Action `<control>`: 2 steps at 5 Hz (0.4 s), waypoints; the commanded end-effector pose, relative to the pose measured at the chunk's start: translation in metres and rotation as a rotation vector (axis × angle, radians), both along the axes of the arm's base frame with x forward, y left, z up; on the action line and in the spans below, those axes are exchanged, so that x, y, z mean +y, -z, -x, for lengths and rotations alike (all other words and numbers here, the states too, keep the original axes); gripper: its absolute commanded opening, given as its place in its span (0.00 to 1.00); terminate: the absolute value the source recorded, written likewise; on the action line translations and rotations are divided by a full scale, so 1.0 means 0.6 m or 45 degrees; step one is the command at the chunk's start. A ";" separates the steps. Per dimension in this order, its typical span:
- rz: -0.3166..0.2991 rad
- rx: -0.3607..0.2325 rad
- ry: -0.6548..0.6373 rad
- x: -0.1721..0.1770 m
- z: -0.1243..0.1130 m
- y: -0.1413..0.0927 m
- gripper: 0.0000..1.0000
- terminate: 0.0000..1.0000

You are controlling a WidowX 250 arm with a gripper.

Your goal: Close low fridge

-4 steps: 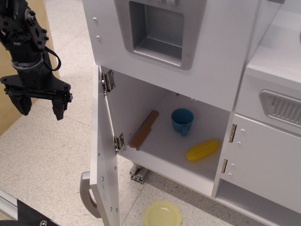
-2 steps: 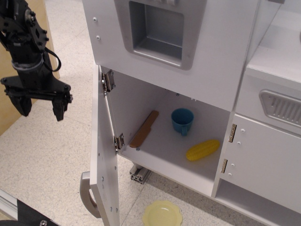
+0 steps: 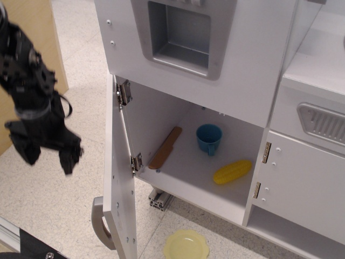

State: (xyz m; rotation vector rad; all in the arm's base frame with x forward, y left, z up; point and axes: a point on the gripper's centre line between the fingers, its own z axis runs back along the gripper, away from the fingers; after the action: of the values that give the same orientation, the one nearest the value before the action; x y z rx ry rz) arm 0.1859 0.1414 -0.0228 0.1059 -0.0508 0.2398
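Your gripper (image 3: 47, 157) hangs to the left of the low fridge door (image 3: 119, 178), apart from it, with its two dark fingers spread fairly wide and nothing between them; the picture is blurred there, so read the exact spacing loosely. The low fridge (image 3: 188, 156) sits under the upper panel with the grey recess (image 3: 178, 35), and its door stands swung well out toward the camera, hinged on the left by two metal hinges (image 3: 125, 91), with the curved grey handle (image 3: 99, 222) at the lower outer edge.

To close it cleanly, you likely need no grasp at all: bring the gripper against the door's outer face, on the side away from the compartment, well out from the hinges where the leverage is best, and push in an arc that follows the swing instead of a straight line. Keep clear of the handle so a finger does not snag, and ease off as the door meets the frame.

Inside the compartment lie a wooden knife-shaped piece (image 3: 165, 147) leaning near the left wall, a blue cup (image 3: 208, 138) upright toward the back, and a yellow corn cob (image 3: 232, 171) lying nearer the front. None seems to jut past the opening. A yellow plate (image 3: 186, 245) lies on the floor in front.
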 end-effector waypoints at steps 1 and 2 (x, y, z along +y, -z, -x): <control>-0.027 -0.081 0.129 -0.076 0.000 0.006 1.00 0.00; -0.029 -0.120 0.121 -0.111 -0.023 0.018 1.00 0.00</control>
State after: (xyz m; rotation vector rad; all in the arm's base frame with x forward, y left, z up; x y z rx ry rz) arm 0.1990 0.0700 -0.0382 0.1077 -0.1329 0.1579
